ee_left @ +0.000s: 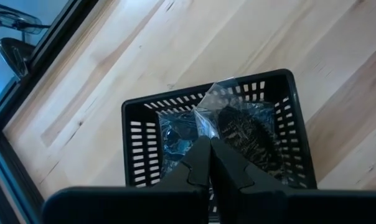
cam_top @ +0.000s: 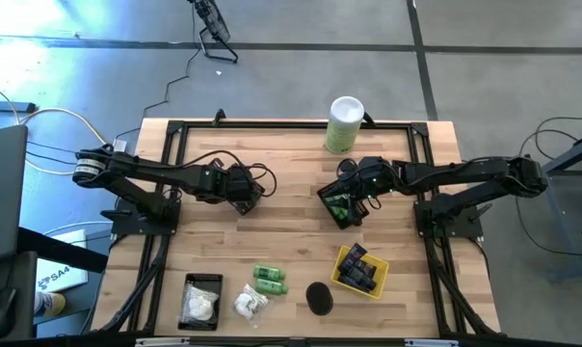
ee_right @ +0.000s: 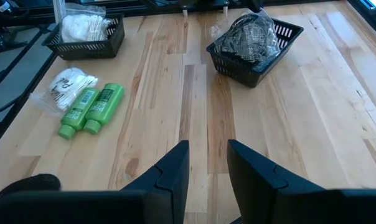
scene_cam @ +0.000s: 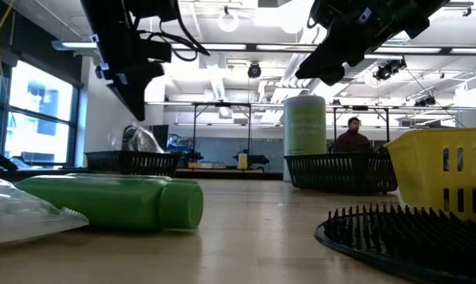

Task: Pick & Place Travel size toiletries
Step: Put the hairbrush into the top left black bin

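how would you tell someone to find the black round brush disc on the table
Start at the yellow basket near the table's front edge on the right arm's side. Just beside it, toward the two green bottles, lies the black round disc directly on the wood. It is the only round dark item; its neighbours are bright green, yellow or white, and the low view shows short bristles standing up from it.

On the desk (cam_top: 291,226), a basket (cam_top: 241,191) sits under my left fingers (ee_left: 208,155), another basket (cam_top: 341,207) under my right arm. The canister (cam_top: 344,123) stands at the far edge. Near the front edge lie a tray (cam_top: 202,301), a packet (cam_top: 250,304), two bottles (cam_top: 269,280), a disc (cam_top: 319,297) and a third basket (cam_top: 360,271), from left to right.
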Controlling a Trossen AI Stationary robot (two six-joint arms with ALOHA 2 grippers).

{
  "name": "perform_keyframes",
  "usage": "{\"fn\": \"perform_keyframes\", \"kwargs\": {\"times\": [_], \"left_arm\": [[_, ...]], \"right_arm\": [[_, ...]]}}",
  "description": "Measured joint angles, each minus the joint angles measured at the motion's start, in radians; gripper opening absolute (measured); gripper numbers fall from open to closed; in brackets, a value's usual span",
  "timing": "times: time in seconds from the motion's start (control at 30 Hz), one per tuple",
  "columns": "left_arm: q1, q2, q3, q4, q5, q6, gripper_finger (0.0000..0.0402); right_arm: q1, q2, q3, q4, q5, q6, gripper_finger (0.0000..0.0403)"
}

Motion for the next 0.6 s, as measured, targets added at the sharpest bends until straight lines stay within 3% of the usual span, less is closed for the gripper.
{"fn": "perform_keyframes", "kwargs": {"times": [0.37,0.6], "left_arm": [[0.0,0.0,0.0,0.005,-0.002,0.03,0.0005],[0.0,0.0,0.0,0.005,-0.003,0.028,0.0074]], "right_arm": [[0.0,0.0,0.0,0.0,0.0,0.0,0.01],[0.0,0.0,0.0,0.0,0.0,0.0,0.01]]}}
